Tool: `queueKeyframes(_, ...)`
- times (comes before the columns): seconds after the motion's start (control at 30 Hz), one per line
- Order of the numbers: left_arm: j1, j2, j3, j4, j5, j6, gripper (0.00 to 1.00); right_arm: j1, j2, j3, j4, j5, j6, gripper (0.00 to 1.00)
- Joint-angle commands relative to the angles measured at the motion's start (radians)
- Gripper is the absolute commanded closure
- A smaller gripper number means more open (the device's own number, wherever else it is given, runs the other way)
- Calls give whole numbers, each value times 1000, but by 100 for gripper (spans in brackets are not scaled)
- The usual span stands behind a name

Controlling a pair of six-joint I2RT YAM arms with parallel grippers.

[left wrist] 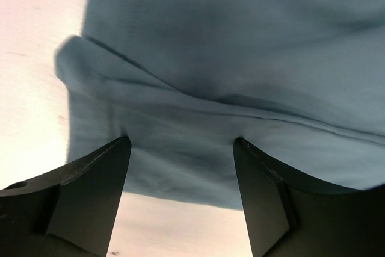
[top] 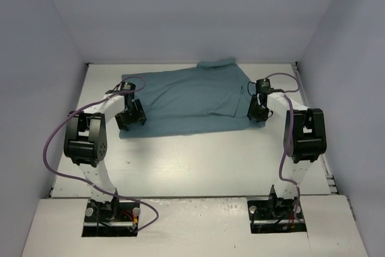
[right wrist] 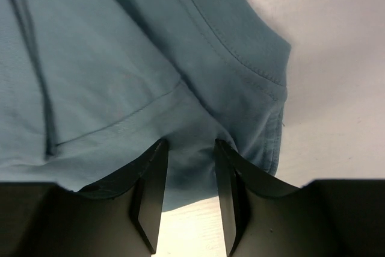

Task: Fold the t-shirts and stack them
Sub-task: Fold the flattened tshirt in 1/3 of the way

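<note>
Evidently mid-fold, the t-shirt (top: 186,97) lies flat toward the bench's (top: 198,161) far edge, with an arm at each end. The left gripper (left wrist: 180,142) straddles the near-left hem, jaws wide. The right gripper (right wrist: 191,145), jaws partly apart, pinches nothing.

Two arms reaching forward — wrists tipped down.
The left arm (top: 90,136) bends at its elbow and holds the left gripper (top: 130,116) low on the left, jaws spread wide; the right arm (top: 304,133) mirrors it, right gripper (top: 258,111) jaws parted more narrowly.
</note>
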Motion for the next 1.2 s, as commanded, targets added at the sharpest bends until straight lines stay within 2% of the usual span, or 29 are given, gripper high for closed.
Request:
queueKeyframes(0.0, 47, -33, -28, 14, 22, -7, 34, -36, -12, -52, 92, 18, 50, 68)
queueKeyframes(0.17, 66, -71, -108, 8, 40, -10, 34, -89, -88, -183, 89, 58, 112, 69)
queueKeyframes(0.37, 100, -146, -243, -2, 56, -15, 34, -153, -261, -346, 66, 63, 141, 68)
queueKeyframes(0.57, 100, -266, -265, -35, 92, -3, 34, -153, -458, -380, 7, 62, 127, 67)
queueKeyframes(0.7, 96, -377, -209, -61, 115, 26, 34, -86, -557, -286, 4, 18, 43, 67)
queueKeyframes(0.8, 91, -459, -172, -86, 110, 51, 33, 36, -557, -206, 4, -13, -15, 67)
queueKeyframes(0.9, 91, -495, -150, -115, 90, 86, 33, 119, -478, -173, 9, -64, -44, 66)
queueKeyframes(1.17, 91, -576, -230, -109, 83, 111, 33, 291, -330, -160, 49, -17, -191, 66)
